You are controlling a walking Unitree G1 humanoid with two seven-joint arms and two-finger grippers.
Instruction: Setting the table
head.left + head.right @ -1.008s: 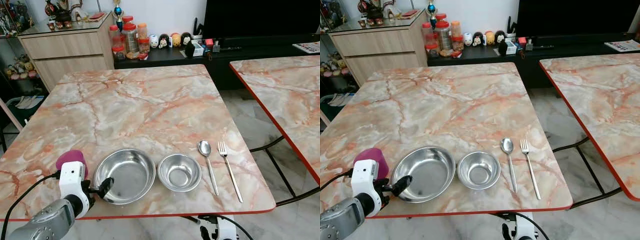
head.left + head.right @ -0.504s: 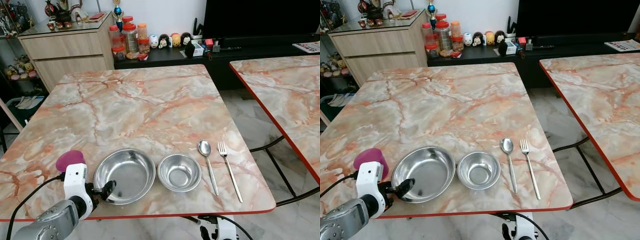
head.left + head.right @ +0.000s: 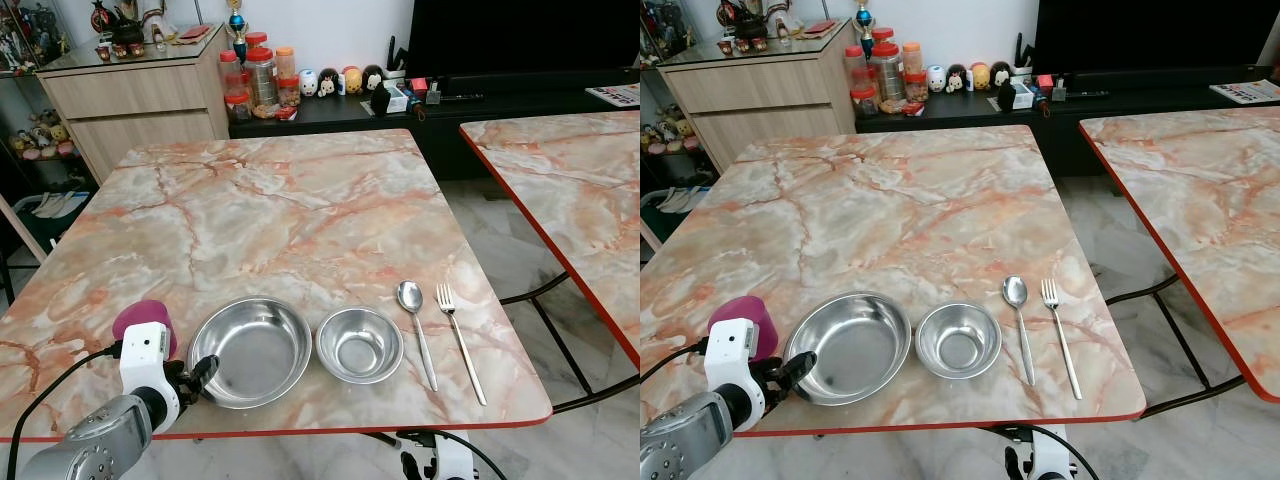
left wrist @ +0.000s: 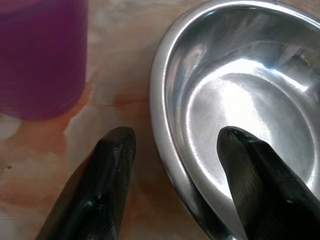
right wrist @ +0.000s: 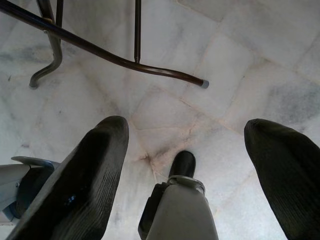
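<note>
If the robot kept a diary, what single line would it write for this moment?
left gripper: open, straddling large steel bowl rim | purple cup: beside | small bowl, spoon, fork: laid | right gripper: open, idle

Two marble-patterned tabletops: the near one (image 3: 290, 210) and a second (image 3: 570, 190) to its right. On the near one, two steel bowls, a larger bowl (image 3: 250, 350) and a smaller bowl (image 3: 359, 344); one spoon (image 3: 414, 325); one fork (image 3: 459, 335); one purple cup (image 3: 140, 320). Two claws: the left claw (image 4: 172, 150), its fingers apart astride the larger bowl's rim, and the right claw (image 5: 200, 165), fingers spread above the floor
</note>
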